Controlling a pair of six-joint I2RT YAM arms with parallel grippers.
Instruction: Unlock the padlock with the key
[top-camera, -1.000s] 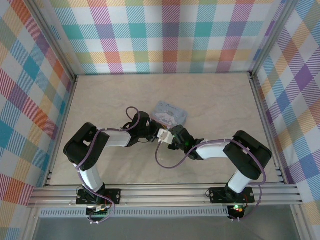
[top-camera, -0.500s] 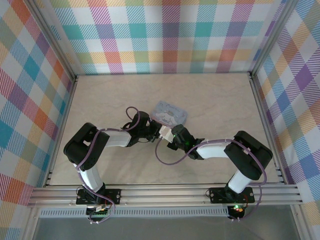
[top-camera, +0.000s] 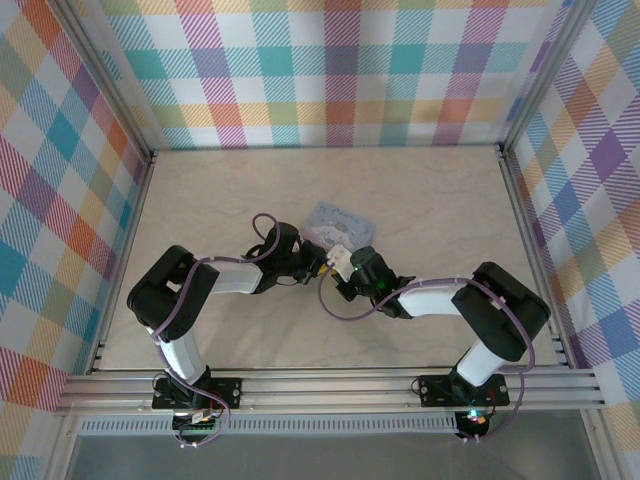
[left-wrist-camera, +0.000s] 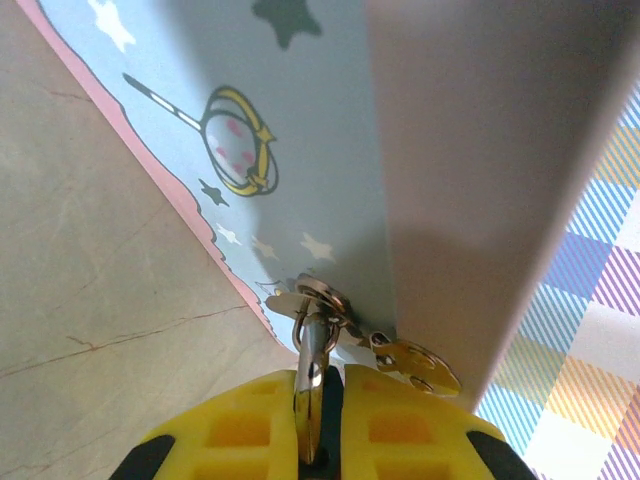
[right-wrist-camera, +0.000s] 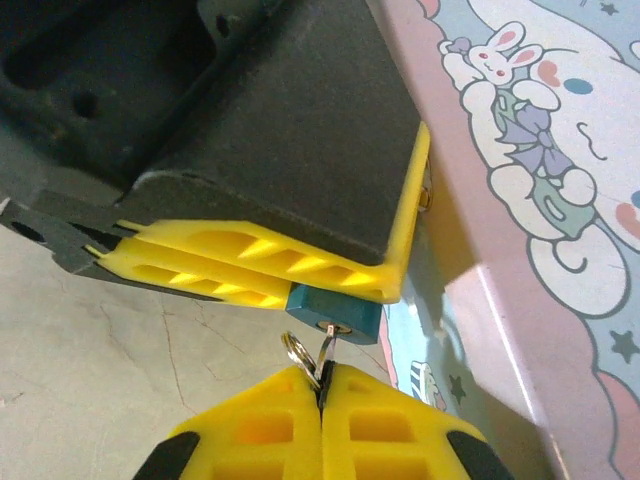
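left gripper (right-wrist-camera: 300, 282) pinching padlock (right-wrist-camera: 335, 308). right gripper (right-wrist-camera: 322, 400) clamped tight on key (right-wrist-camera: 326, 350), tip touching padlock at 12 o'clock. tin (right-wrist-camera: 540, 150) at 2 o'clock

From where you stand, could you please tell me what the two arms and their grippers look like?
The left arm and right arm both have white links with bulky black joints, and purple cables loop along each. The left gripper and right gripper have ribbed yellow fingers.
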